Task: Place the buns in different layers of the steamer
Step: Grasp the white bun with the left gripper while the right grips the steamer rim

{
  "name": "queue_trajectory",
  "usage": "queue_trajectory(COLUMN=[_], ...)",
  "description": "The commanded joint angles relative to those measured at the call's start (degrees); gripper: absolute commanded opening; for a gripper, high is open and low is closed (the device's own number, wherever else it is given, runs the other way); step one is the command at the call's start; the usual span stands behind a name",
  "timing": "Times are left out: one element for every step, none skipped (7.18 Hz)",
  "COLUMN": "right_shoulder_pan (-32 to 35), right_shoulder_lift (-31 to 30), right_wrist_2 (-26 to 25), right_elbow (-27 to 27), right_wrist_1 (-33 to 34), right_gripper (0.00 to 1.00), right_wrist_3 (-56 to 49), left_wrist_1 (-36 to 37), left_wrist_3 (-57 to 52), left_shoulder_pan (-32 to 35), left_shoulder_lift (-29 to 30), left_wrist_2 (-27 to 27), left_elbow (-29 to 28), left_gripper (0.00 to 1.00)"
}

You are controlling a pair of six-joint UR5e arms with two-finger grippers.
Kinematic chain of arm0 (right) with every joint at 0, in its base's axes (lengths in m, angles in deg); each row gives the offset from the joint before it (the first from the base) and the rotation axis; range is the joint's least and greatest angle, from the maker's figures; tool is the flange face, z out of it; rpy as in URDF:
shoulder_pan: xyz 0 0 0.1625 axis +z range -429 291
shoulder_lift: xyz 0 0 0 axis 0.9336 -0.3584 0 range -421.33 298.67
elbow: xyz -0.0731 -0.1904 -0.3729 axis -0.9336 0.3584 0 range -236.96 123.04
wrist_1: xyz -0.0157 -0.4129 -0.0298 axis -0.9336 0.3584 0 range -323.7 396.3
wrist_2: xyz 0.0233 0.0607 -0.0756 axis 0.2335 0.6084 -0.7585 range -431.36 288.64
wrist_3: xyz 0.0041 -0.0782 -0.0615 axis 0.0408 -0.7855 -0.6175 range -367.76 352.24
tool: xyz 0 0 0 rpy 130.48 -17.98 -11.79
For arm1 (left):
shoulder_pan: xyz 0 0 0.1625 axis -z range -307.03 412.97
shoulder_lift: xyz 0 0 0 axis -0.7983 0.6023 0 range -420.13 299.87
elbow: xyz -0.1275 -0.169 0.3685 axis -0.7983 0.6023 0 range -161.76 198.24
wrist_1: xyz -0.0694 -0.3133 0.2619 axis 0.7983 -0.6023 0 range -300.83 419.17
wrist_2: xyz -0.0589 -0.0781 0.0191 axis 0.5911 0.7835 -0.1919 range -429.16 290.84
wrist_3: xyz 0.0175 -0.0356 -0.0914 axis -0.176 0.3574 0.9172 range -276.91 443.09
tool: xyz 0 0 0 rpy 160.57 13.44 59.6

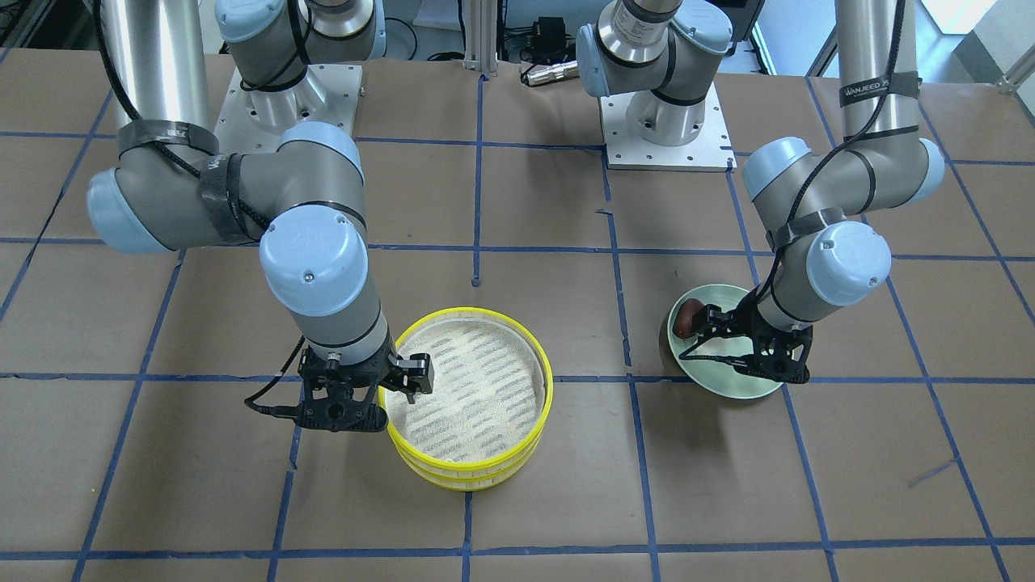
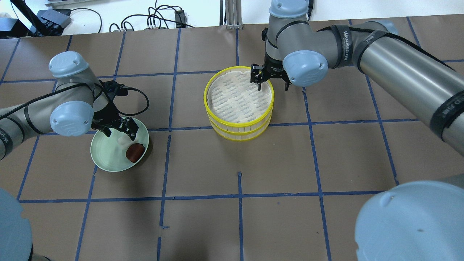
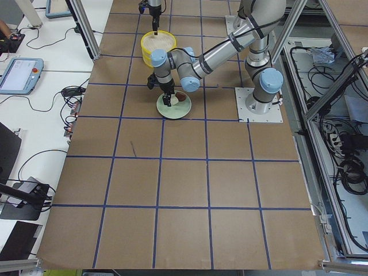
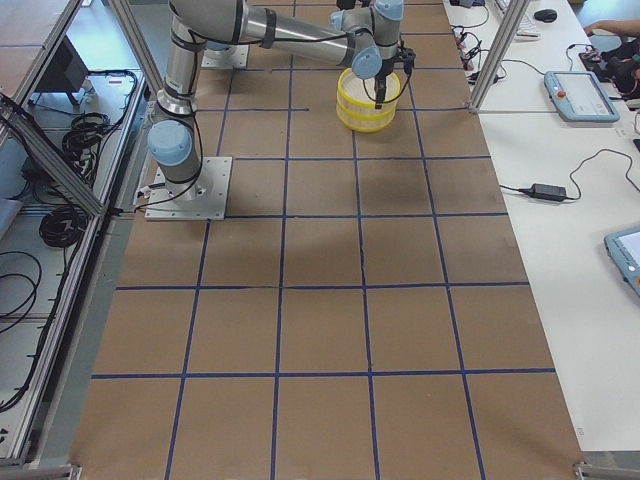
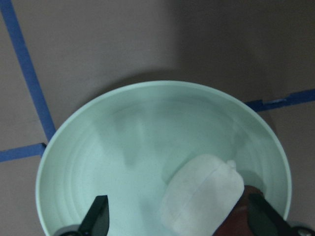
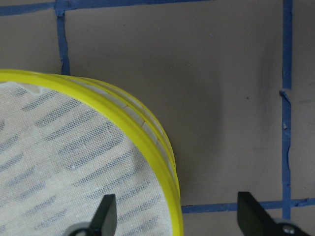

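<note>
The two steamer layers (image 2: 209, 108) stand stacked, yellow-rimmed, and the top mesh floor (image 1: 477, 380) is empty. My right gripper (image 2: 272, 87) is open and straddles the stack's rim (image 6: 162, 162), one finger inside and one outside. The white bun (image 5: 202, 194) and the reddish-brown bun (image 2: 135, 152) lie together on the pale green plate (image 2: 105, 156). My left gripper (image 5: 179, 221) is open low over the plate, with the white bun below its fingers. The brown bun also shows in the front view (image 1: 689, 318) at the plate's edge.
The brown table is marked with blue tape lines (image 2: 239, 197). The arm bases (image 1: 667, 121) stand at the robot's side of the table. Cables (image 2: 145, 21) lie beyond the far edge.
</note>
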Motion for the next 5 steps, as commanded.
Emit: queue_trajectory(right_shoulder_pan=[0.0,0.0,0.0,-0.1,-0.2], right_shoulder_lift=[0.3,-0.2,-0.7,-1.6,-3.7], right_wrist_2=[0.2,0.3,-0.1,-0.5,-0.6], right_elbow=[-1.3,-1.4,-1.5,-1.7,-2.5], right_wrist_1=[1.2,1.1,0.5,-0.9,-4.3], right_gripper=[0.31,0.13,0.07,0.06,0.04], right_wrist_3=[0.5,1.2,1.8,1.6,0.8], left_wrist_1=[0.3,0.4,0.5,2.7,4.0], left_wrist_3=[4.5,4.7,4.8,4.8,4.7], left_shoulder_pan=[0.1,0.1,0.1,0.1,0.1], left_shoulder_lift=[0.4,0.1,0.0,-0.1,-0.7], left_wrist_2=[0.1,0.1,0.1,0.1,0.1], left_elbow=[0.4,-0.2,-0.2,-0.1,-0.4], left_gripper=[0.33,0.26,0.05,0.01,0.01])
